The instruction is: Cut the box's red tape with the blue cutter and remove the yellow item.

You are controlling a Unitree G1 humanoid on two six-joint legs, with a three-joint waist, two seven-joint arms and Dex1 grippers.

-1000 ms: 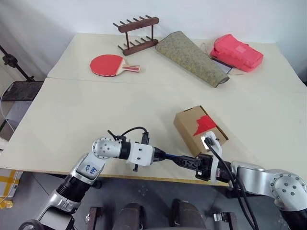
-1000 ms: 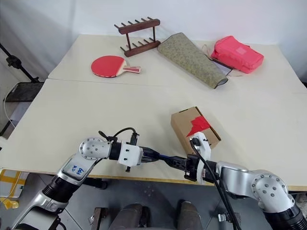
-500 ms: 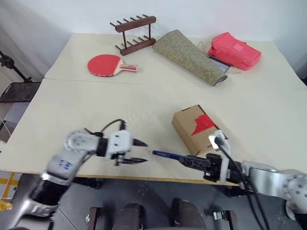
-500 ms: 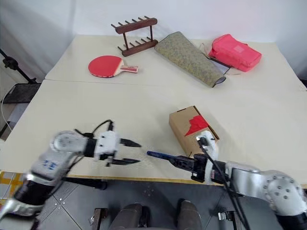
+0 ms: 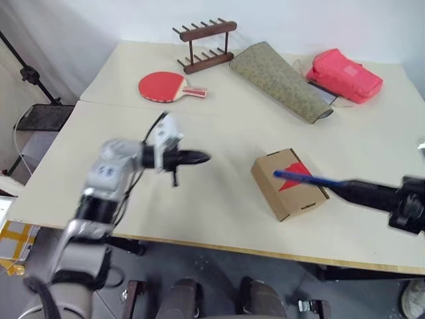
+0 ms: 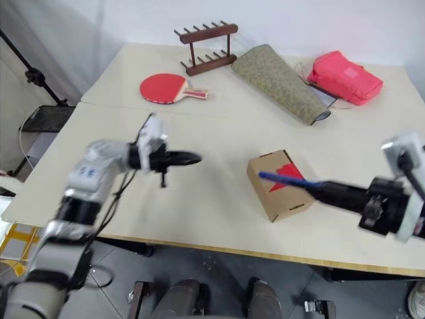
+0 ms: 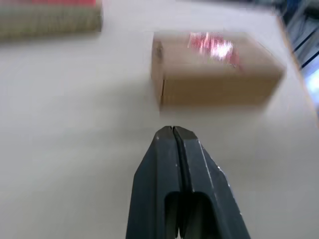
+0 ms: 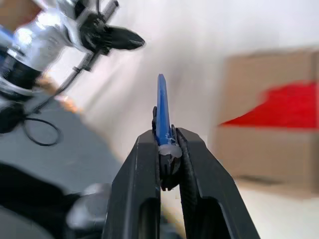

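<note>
The brown box (image 5: 282,193) lies on the table's near half, its red tape (image 5: 297,177) facing up. My right gripper (image 5: 337,187) is shut on the blue cutter (image 5: 302,178), which it holds about level, raised off the table. The cutter's tip reaches over the box near the tape. From the wrist, the blue cutter (image 8: 162,107) sticks out between the fingers, with the box (image 8: 279,149) to its right. My left gripper (image 5: 194,158) is shut on nothing and hovers left of the box, pointing at it; the box (image 7: 214,79) lies ahead of its tips (image 7: 172,130). The yellow item is hidden.
At the back of the table are a red paddle (image 5: 163,86), a wooden peg rack (image 5: 202,45), an olive fabric pouch (image 5: 279,80) and a pink-red bag (image 5: 345,74). The table's front edge (image 5: 219,244) runs just below the box.
My left gripper let go of the cutter, opened, shut again and rose away to the box's left. My right arm swung right and up, carrying the cutter over the box. The camera shifted.
</note>
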